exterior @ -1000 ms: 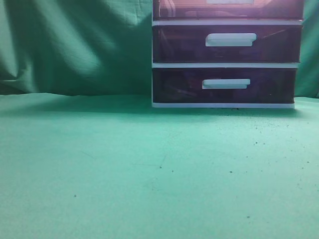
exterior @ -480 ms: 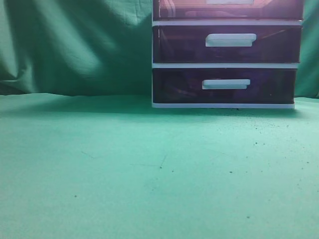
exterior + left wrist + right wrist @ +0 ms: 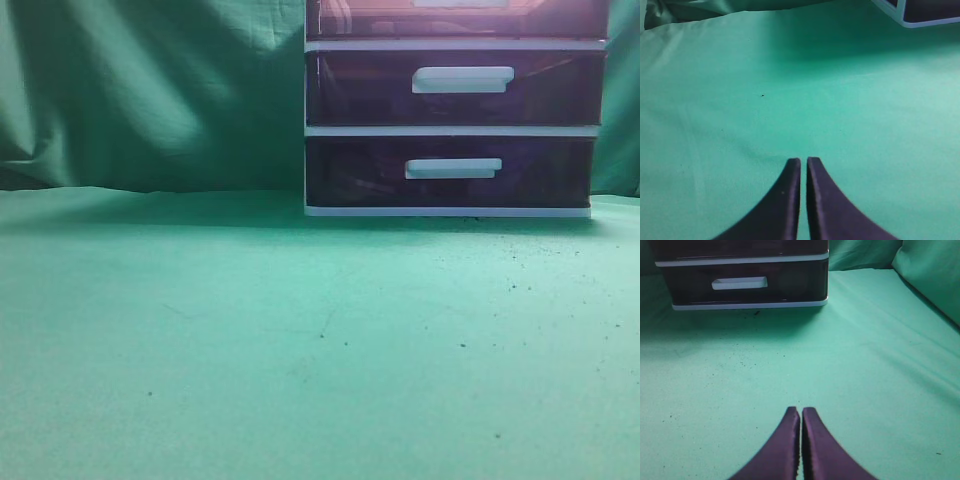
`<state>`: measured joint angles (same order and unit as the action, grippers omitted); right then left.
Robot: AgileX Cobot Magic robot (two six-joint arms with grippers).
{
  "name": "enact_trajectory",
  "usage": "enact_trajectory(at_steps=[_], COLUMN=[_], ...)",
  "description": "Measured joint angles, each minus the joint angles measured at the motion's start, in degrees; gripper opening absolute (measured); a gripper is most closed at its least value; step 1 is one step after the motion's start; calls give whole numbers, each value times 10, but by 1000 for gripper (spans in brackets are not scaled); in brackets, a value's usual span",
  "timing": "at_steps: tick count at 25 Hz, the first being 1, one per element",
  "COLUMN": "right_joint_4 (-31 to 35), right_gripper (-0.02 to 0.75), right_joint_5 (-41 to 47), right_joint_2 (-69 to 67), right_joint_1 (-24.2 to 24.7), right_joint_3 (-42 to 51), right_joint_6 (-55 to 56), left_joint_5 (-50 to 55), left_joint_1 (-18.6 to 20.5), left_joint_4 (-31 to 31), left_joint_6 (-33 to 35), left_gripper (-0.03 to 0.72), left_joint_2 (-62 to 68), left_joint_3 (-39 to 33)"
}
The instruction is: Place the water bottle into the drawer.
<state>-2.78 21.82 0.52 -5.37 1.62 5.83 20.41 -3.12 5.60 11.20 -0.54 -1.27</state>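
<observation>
The drawer [image 3: 457, 18] has a reddish-maroon front and a white bar handle. It is the top one of the white-framed unit at the upper right of the exterior view, cut off by the frame's top edge. The water bottle is not in view in any frame. My left gripper [image 3: 803, 160] is shut and empty above bare green cloth, with a corner of the unit [image 3: 920, 12] far ahead to the right. My right gripper [image 3: 801, 410] is shut and empty over the cloth, well short of the unit [image 3: 742, 282]. Neither gripper shows in the exterior view.
Two darker purple drawers [image 3: 455, 88] with white handles sit below the top one. Green cloth [image 3: 300, 340] covers the table and hangs as a backdrop behind it. A raised fold of cloth [image 3: 935, 275] stands at the right in the right wrist view.
</observation>
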Motion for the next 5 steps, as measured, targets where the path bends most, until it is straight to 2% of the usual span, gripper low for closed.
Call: enact_trajectory(at_steps=[5], right_joint_4=[0], right_gripper=[0], right_joint_5=[0], right_joint_2=[0], right_joint_1=[0], right_joint_3=[0], right_joint_6=[0], left_joint_5=[0], left_joint_1=[0], left_joint_4=[0], left_joint_6=[0], left_gripper=[0], left_joint_2=[0], left_joint_3=[0])
